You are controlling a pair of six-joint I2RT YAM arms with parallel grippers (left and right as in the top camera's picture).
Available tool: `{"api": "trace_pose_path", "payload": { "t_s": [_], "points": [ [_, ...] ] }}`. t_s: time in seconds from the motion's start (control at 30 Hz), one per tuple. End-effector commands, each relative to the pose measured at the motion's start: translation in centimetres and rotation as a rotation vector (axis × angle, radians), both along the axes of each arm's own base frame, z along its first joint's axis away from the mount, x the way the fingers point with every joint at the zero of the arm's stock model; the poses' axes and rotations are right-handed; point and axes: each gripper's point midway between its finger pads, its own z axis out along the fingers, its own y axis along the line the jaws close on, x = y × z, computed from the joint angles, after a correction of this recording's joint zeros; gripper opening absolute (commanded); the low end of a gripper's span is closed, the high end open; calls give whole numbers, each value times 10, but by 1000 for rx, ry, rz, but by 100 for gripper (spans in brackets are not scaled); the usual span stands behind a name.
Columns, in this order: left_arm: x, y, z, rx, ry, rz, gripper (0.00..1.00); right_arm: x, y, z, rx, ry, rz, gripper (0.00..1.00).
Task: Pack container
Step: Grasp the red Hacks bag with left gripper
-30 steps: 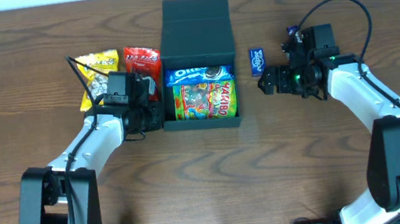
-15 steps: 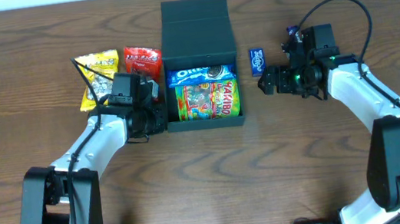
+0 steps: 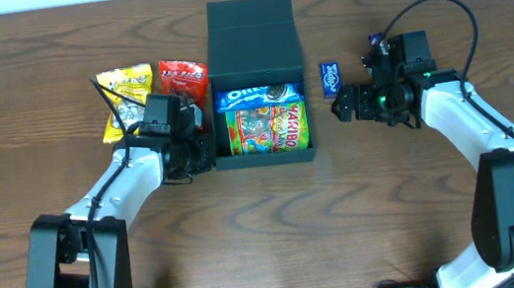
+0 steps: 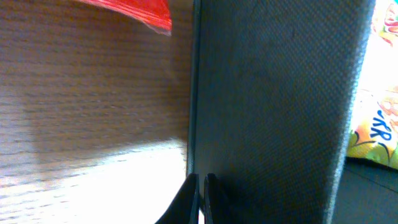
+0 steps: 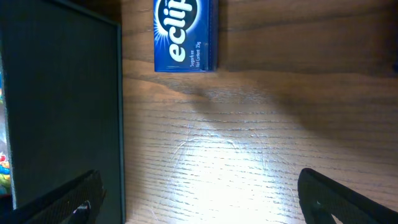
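The dark teal container (image 3: 253,64) stands open at the table's back middle, lid flap (image 3: 251,23) folded back. An Oreo packet (image 3: 256,95) and a Haribo bag (image 3: 266,128) lie inside. My left gripper (image 3: 200,151) is shut and empty, its fingertips (image 4: 201,186) touching the container's left wall (image 4: 267,106). My right gripper (image 3: 344,106) is open and empty over bare wood (image 5: 205,186), right of the container (image 5: 59,106). A blue Eclipse gum pack (image 3: 330,78) lies on the table just beyond it and shows in the right wrist view (image 5: 185,34).
A yellow snack packet (image 3: 126,100) and a red snack packet (image 3: 182,80) lie left of the container, behind my left arm. The red packet's corner (image 4: 134,11) shows in the left wrist view. The table's far edge runs just behind the lid.
Over the last second my left gripper pushed the container slightly right. The right arm has not moved.
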Motion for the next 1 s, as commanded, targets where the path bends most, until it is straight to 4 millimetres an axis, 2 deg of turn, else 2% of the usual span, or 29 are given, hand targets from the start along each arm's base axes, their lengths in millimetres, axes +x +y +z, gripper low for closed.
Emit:
{"api": "trace_pose_path", "payload": {
  "t_s": [0.0, 0.23, 0.33, 0.47, 0.57, 0.67, 0.83, 0.9, 0.97],
  "points": [
    [3, -10, 8, -49, 6, 2, 6, 3, -2, 4, 11, -7, -15, 99],
    [-2, -10, 7, -51, 32, 5, 6, 3, -2, 4, 12, -5, -15, 99],
    [1, -5, 6, -22, 15, 12, 6, 3, -2, 4, 12, -5, -15, 99],
    [30, 18, 26, 78, -104, 36, 6, 1, -2, 3, 11, 5, -15, 99],
    [62, 36, 57, 192, -253, 27, 6, -1, -2, 2, 11, 10, -15, 99],
    [90, 46, 82, 272, -373, 25, 6, -1, -2, 2, 11, 14, -15, 99],
    [126, 60, 107, 351, -549, 100, 7, -3, -2, 1, 10, 22, -15, 99],
    [131, 60, 108, 351, -566, 107, 31, -4, -2, 1, 10, 26, -15, 99],
    [131, 61, 102, 357, -554, 105, 44, -5, -2, 1, 10, 28, -15, 99]
  ]
}}
